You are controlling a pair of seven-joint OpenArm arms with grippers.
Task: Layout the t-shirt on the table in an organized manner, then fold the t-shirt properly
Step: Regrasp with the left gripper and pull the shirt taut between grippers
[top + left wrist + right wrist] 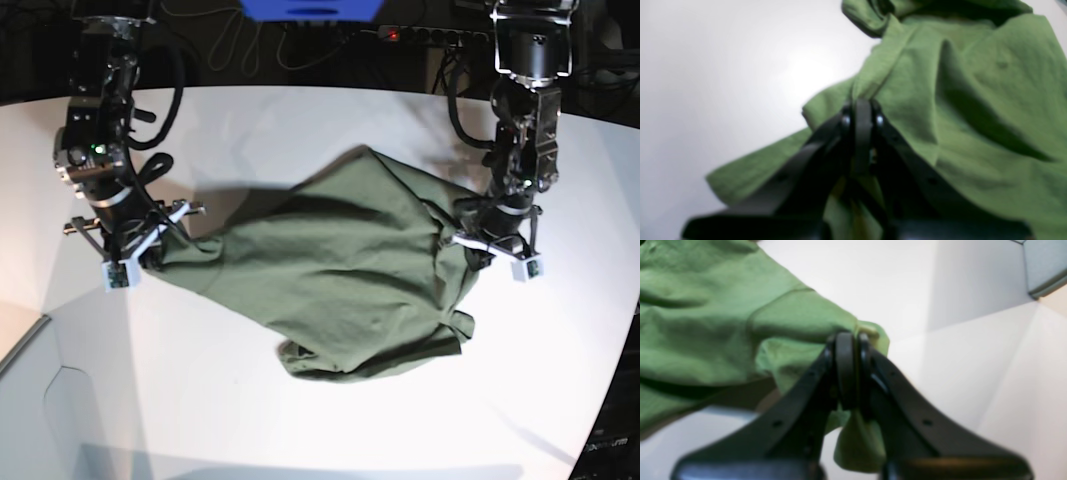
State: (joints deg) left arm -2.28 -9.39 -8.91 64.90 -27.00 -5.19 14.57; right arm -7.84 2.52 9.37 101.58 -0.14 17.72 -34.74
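Observation:
The olive-green t-shirt lies crumpled and stretched across the middle of the white table. In the base view my left gripper sits at the shirt's right edge, shut on a pinch of fabric. The left wrist view shows its black fingers pressed together on a fold of the t-shirt. My right gripper is at the shirt's left end, shut on the cloth. In the right wrist view its fingers clamp a bunched corner of the t-shirt, lifted slightly above the table.
A power strip and cables lie beyond the table's far edge. The curved table edge runs along the lower left. A grey panel corner shows at the upper right of the right wrist view.

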